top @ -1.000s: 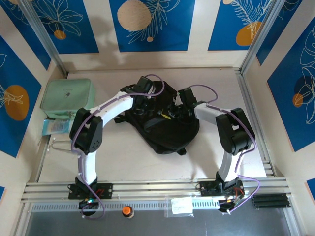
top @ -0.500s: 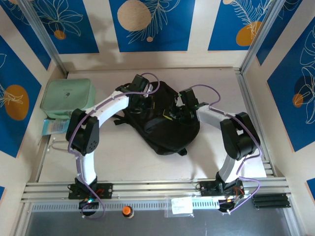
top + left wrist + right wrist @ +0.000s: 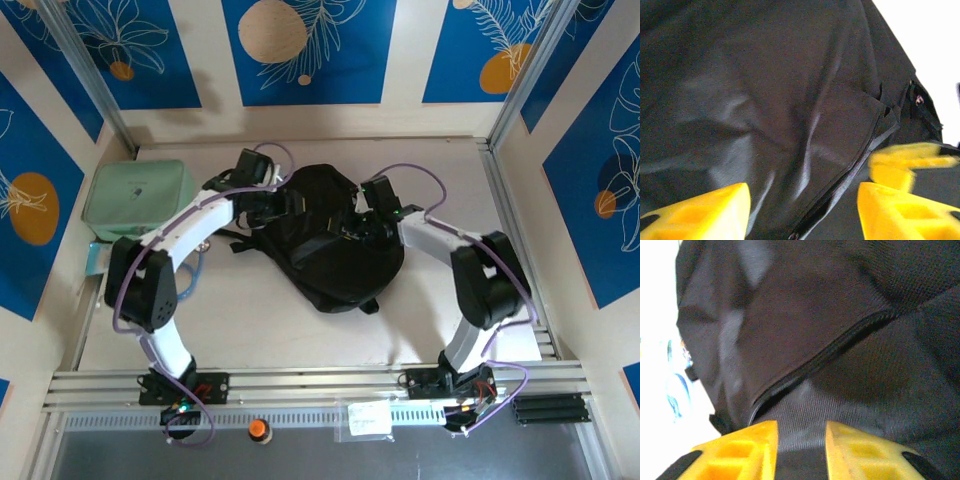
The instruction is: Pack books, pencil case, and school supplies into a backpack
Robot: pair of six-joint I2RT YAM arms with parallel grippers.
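The black backpack (image 3: 325, 245) lies flat mid-table, its fabric and a zip line close under both wrist cameras (image 3: 790, 100) (image 3: 805, 315). My left gripper (image 3: 282, 203) hangs at its upper left edge, open, with wide-spread yellow fingers (image 3: 705, 215) above the fabric and nothing held. My right gripper (image 3: 366, 228) rests over the pack's upper right. It stands open by a narrow gap, and ribbed black fabric shows between its fingers (image 3: 740, 450). In the left wrist view its blurred yellow tips (image 3: 910, 160) appear. The mint-green pencil case (image 3: 133, 195) sits at the far left. The books are hidden.
A light blue packet (image 3: 94, 257) lies by the left wall below the green case. Metal frame posts and walls close in the table on three sides. Bare tabletop (image 3: 290, 340) stretches between the pack and the arm bases.
My left gripper has opened and drawn back left off the backpack's top. The right gripper's fingers have parted slightly.
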